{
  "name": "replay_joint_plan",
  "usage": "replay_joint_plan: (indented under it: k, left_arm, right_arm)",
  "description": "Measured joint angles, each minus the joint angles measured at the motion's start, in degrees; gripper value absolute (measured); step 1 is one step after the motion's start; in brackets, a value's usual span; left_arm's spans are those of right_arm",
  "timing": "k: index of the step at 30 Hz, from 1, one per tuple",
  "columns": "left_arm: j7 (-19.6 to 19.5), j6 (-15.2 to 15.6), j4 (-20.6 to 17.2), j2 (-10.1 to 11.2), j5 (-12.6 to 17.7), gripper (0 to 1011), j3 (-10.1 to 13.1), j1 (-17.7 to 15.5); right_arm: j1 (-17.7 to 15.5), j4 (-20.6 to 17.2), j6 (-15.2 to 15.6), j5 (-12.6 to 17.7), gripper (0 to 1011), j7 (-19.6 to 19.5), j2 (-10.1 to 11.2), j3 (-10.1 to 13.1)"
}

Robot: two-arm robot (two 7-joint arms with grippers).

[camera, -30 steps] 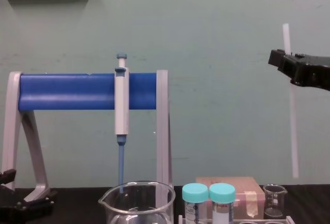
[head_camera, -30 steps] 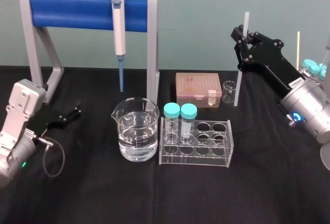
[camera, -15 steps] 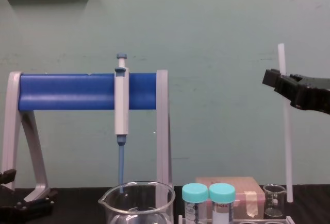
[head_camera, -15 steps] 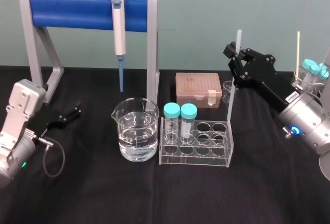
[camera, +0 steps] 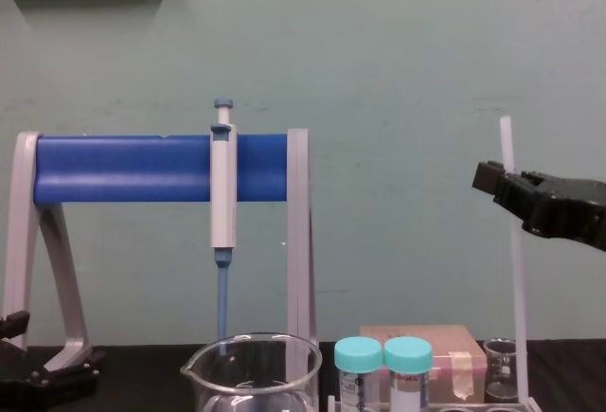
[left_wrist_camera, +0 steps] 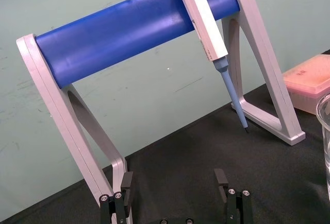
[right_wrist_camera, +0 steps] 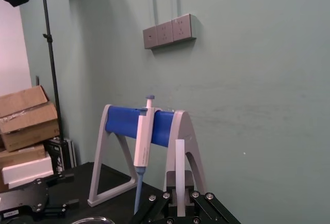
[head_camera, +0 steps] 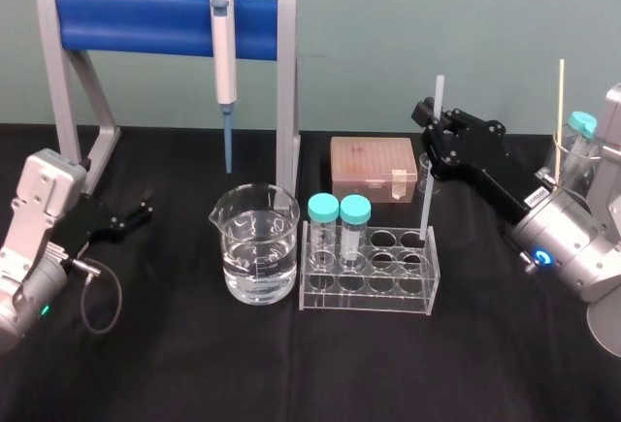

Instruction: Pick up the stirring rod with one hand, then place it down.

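Right gripper [head_camera: 434, 138] clamped on upper part of stirring rod [head_camera: 425, 199], rod upright beside the pink box [head_camera: 374, 165], lower end at right end of clear tube rack [head_camera: 369, 296], left gripper [head_camera: 144, 209] parked far left, fingers spread, empty.

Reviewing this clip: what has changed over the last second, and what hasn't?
The right hand, shut on the upright stirring rod, has come down and toward the robot's left, bringing the rod's lower end to the right end of the tube rack. Nothing was grasped or released. The left hand, pipette and beaker stayed put.
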Motion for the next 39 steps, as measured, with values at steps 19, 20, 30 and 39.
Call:
replay_joint_plan:
  k: [19, 20, 30, 39]
  left_arm:
    - [0.0, 0.0, 0.0, 0.0, 0.0, 1000, 0.0, 0.0]
    - [0.0, 0.0, 0.0, 0.0, 0.0, 1000, 0.0, 0.0]
    - [0.0, 0.0, 0.0, 0.0, 0.0, 1000, 0.0, 0.0]
    - [0.0, 0.0, 0.0, 0.0, 0.0, 1000, 0.0, 0.0]
  right_arm:
    - [1.2, 5.2, -4.3, -2.4, 68, -0.3, -2.4, -0.6]
    - [1.4, 5.6, -4.3, -2.5, 68, -0.2, -2.6, -0.7]
    - [2.4, 8.9, -4.4, -3.9, 68, -0.3, -3.6, -1.1]
    - [2.8, 10.7, -4.8, -5.0, 68, -0.3, -4.1, -1.3]
